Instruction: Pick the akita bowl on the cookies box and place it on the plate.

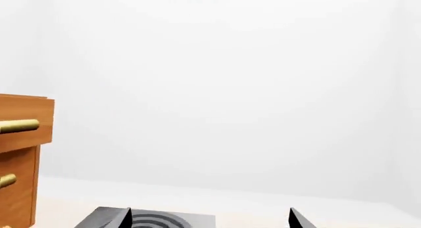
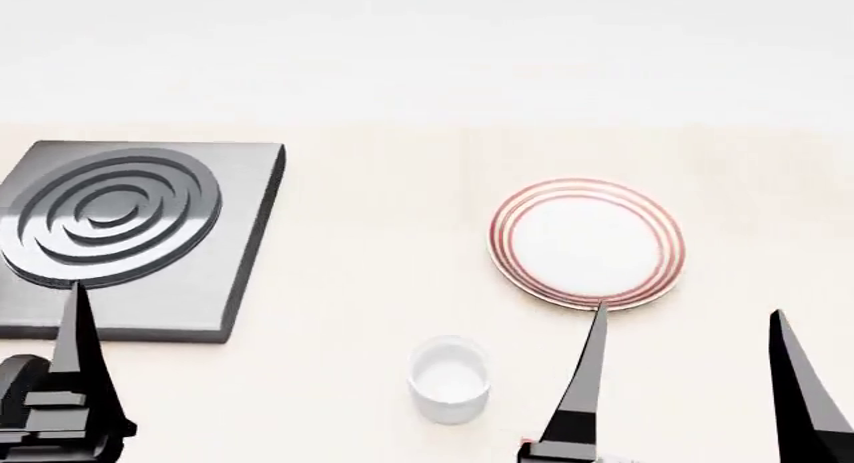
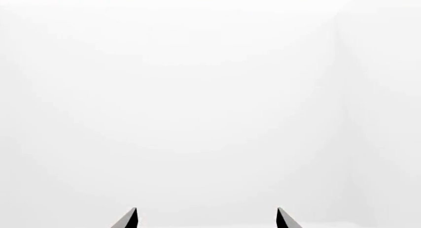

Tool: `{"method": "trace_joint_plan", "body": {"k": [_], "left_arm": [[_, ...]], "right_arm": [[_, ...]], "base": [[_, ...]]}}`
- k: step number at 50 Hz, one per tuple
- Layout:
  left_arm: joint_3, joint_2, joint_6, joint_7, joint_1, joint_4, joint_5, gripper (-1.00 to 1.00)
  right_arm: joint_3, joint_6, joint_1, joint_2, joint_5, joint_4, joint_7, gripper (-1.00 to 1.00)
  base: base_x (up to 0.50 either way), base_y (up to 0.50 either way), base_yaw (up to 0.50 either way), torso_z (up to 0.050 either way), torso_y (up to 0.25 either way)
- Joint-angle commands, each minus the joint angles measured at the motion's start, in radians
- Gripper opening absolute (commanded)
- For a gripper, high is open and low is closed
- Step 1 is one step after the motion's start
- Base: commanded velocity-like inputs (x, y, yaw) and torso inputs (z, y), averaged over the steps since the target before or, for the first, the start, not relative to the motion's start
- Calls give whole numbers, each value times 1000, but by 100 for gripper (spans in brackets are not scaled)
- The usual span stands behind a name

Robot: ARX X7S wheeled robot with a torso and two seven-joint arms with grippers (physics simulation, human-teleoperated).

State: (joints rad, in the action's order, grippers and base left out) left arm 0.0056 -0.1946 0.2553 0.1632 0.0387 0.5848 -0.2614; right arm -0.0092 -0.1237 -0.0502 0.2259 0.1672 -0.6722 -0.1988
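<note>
Right gripper point(image 2: 687, 328) spread wide, nothing held, tips just short of plate point(image 2: 587, 243) near rim. Left gripper point(image 1: 210, 218) parted too, over stove slab point(image 2: 147, 238) near edge. White cup point(image 2: 449, 379) btwn arms.

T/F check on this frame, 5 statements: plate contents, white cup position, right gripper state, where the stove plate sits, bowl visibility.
1. The plate has nothing on it. True.
2. The white cup sits on the plate. False: it stands on the table, apart from the plate and nearer the robot.
3. The right gripper is open and holds nothing. True.
4. The stove plate lies on the right. False: it is on the left.
5. A speckled bowl is visible. False: none shows in any view.
</note>
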Motion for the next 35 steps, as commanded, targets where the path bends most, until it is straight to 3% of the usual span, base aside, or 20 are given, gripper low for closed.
{"method": "trace_joint_plan", "body": {"k": [1, 19, 35], "left_arm": [[3, -8, -1, 7, 0, 2, -8, 100], [17, -25, 6, 23, 9, 6, -19, 100], [22, -38, -6, 43, 5, 0, -34, 100]], "right_arm": [[-2, 2, -3, 10, 6, -5, -4, 100], [-14, -20, 7, 26, 18, 3, -8, 100], [-29, -8, 0, 34, 8, 10, -16, 100]], "base": [[-90, -500, 0, 0, 0], [-49, -500, 0, 0, 0], [0, -1, 0, 0, 0]]}}
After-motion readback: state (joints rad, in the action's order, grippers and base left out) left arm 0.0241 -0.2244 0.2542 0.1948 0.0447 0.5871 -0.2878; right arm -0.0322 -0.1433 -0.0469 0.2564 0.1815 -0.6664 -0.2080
